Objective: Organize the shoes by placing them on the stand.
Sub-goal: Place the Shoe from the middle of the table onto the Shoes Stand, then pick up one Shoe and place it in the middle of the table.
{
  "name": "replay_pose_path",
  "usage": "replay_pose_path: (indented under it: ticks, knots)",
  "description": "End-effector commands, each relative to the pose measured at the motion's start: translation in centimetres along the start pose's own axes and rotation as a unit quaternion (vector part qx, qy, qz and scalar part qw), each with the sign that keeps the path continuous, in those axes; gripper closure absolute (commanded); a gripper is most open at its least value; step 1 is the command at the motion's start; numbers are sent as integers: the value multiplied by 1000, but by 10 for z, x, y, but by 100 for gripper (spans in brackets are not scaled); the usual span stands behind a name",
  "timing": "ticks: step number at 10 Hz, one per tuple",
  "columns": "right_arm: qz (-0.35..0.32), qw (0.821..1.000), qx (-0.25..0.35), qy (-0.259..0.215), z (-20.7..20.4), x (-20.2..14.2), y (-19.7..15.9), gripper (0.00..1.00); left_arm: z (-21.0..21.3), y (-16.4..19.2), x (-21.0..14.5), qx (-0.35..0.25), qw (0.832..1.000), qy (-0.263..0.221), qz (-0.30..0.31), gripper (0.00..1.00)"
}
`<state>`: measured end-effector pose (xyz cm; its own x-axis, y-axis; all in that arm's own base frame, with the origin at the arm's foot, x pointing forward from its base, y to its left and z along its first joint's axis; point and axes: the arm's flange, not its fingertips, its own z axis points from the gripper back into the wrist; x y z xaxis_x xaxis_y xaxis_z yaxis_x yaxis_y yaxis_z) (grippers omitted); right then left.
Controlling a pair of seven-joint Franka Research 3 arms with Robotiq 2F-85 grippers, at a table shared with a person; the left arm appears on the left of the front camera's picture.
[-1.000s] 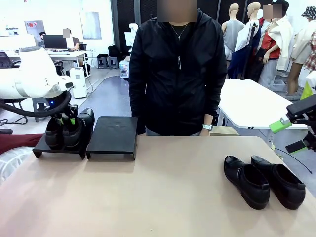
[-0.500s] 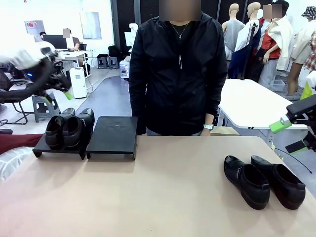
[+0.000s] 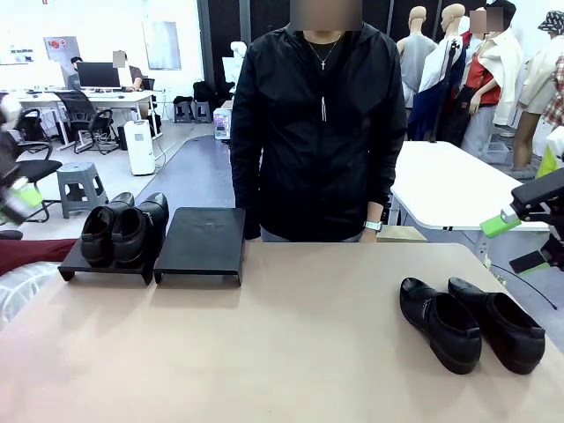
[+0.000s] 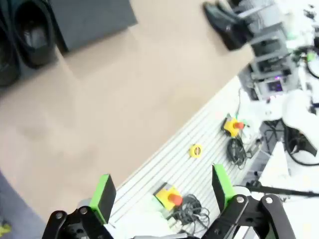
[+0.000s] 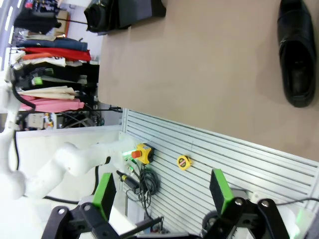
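Pulling away: the left gripper [image 4: 162, 191] has let go of a shoe on the stand and gone off toward 9 o'clock, where it is now a blur at the frame edge.
Left gripper: jaws wide, nothing between them.
Right gripper [image 3: 515, 242]: also wide and empty, hanging at 3 o'clock.
Stand [image 3: 207, 233]: at 10 o'clock on the table [image 3: 291, 352]; the first pair [image 3: 123, 231] sits on its left section, the right section is bare.
Loose shoes [image 3: 439, 319]: at 4 o'clock, side by side on the table.
Meaning: half seems done; these two shoes are probably next.
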<state>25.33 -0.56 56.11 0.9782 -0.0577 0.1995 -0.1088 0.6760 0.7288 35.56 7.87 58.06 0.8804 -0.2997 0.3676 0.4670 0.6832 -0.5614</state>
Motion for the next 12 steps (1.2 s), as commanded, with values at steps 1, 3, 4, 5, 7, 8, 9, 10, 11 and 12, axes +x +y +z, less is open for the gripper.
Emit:
replay_pose_path:
  ticks: [1,3,4,5,7,8,9,10,11,12]
  knots:
    - [13,1000,17,-3,3,3,3,0,-23,3,-35,2,999,-28,-17,0]
    - [13,1000,17,-3,3,3,3,0,-9,3,-28,-11,1000,-8,-8,0]
    - [13,1000,17,-3,3,3,3,0,-9,3,-28,-11,1000,-8,-8,0]
    - [13,1000,17,-3,3,3,3,0,-9,3,-28,-11,1000,-8,-8,0]
    - [13,1000,17,-3,3,3,3,0,-9,3,-28,-11,1000,-8,-8,0]
    - [13,1000,17,-3,3,3,3,0,-9,3,-28,-11,1000,-8,-8,0]
    - [13,1000,17,-3,3,3,3,0,-9,3,-28,-11,1000,-8,-8,0]
    - [13,1000,17,-3,3,3,3,0,-9,3,-28,-11,1000,-8,-8,0]
    - [13,1000,17,-3,3,3,3,0,-9,3,-28,-11,1000,-8,-8,0]
    - [13,1000,17,-3,3,3,3,0,-9,3,-28,-11,1000,-8,-8,0]
